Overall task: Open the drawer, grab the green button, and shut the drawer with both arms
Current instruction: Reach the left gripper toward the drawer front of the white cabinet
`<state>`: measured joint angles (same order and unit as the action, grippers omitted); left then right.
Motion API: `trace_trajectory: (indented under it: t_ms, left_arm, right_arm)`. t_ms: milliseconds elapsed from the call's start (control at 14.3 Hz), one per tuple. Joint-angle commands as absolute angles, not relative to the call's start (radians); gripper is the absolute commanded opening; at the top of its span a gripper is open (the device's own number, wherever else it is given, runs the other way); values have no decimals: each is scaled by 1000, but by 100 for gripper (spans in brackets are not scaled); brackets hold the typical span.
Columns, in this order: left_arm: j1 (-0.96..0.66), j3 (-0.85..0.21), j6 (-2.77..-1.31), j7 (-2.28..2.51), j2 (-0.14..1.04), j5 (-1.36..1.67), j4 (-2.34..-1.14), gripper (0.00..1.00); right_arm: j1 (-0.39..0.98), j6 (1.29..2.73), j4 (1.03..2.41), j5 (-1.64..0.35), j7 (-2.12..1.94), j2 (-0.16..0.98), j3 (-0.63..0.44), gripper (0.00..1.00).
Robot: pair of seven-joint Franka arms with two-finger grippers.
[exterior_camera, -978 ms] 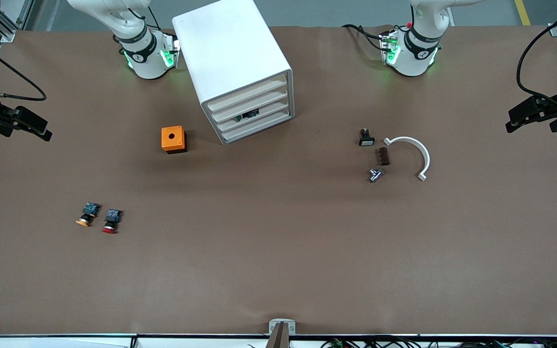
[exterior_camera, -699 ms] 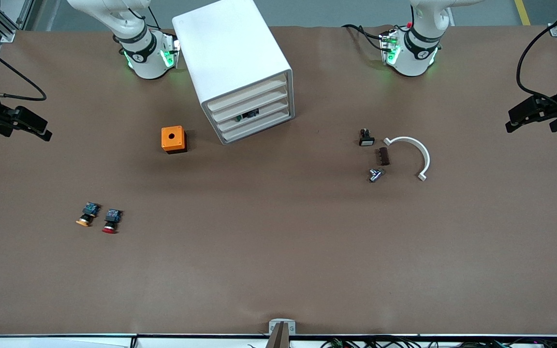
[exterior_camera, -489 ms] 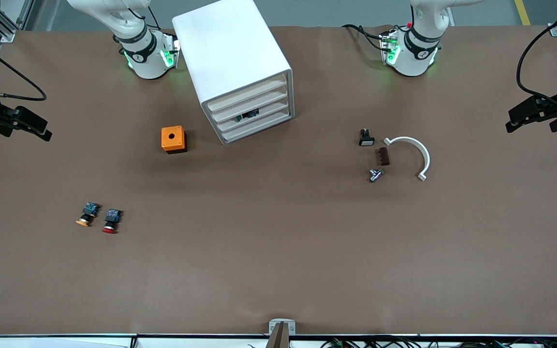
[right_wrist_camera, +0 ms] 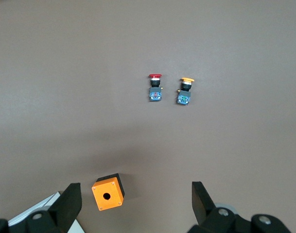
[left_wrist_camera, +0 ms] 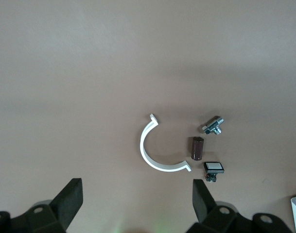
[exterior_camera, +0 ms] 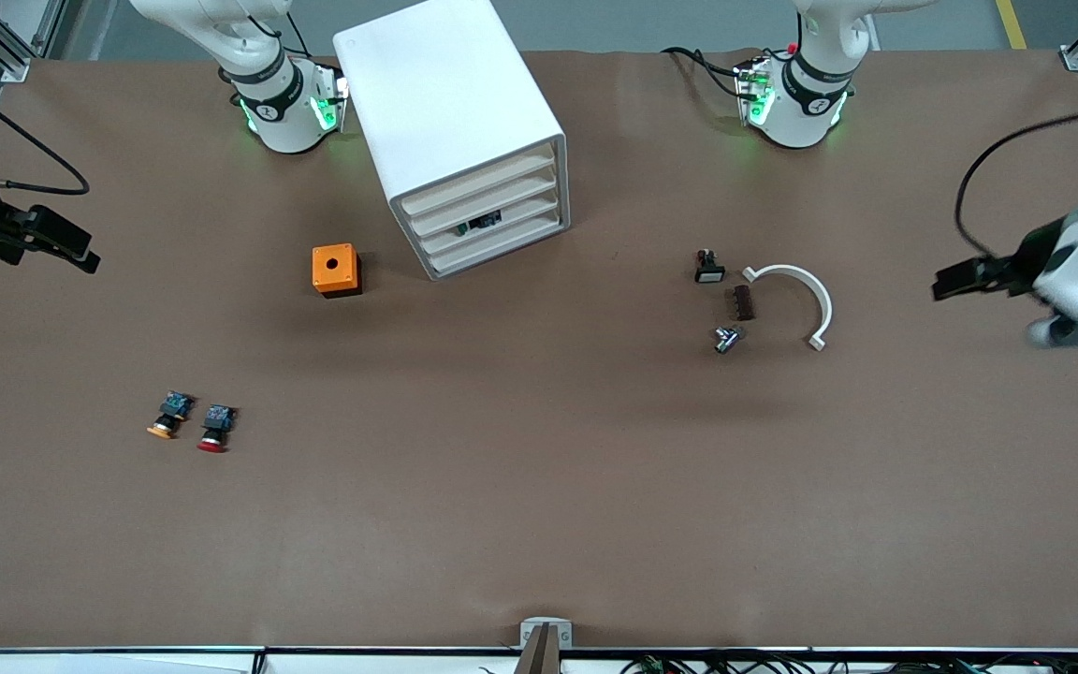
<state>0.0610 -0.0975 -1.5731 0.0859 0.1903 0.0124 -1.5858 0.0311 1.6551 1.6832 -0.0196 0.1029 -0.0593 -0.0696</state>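
Note:
The white cabinet (exterior_camera: 450, 103) stands near the arms' bases, with four white drawers stacked in its front, all shut. Through the front of the third drawer from the top (exterior_camera: 525, 214) a small dark and green part (exterior_camera: 476, 225) shows; whether it is the green-capped button cannot be told. My left gripper (exterior_camera: 955, 280) hangs open and empty over the left arm's end of the table; in the left wrist view (left_wrist_camera: 136, 201) bare table lies between its fingers. My right gripper (exterior_camera: 80, 253) waits open and empty over the right arm's end, also seen in the right wrist view (right_wrist_camera: 135, 204).
An orange box (exterior_camera: 336, 270) sits beside the cabinet. A red-capped button (exterior_camera: 213, 429) and a yellow-capped button (exterior_camera: 165, 417) lie nearer the camera. A white curved clip (exterior_camera: 806, 300), brown block (exterior_camera: 743, 302), metal fitting (exterior_camera: 726, 339) and small black switch (exterior_camera: 708, 269) lie toward the left arm's end.
The left arm has swung down and inward over the table toward the white clip. The right arm has not moved. The drawers stay shut.

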Motion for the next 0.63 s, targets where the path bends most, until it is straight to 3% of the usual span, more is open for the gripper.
trace_trajectory:
  t_ms: [0,349,559]
  left_arm:
    - [-17,-106,-1566,178,303,-14,-1555,99]
    - [-99,-138,-1539,511,389,64,-1507,99]
    - [-181,-137,-1497,872,504,265,-1415,99]
  right_arm:
    - [34,1654,1690,-2,98,-78,-71,100]
    - [34,1654,1690,-2,98,-78,-71,100]
    - [34,1654,1690,-2,98,-78,-71,100]
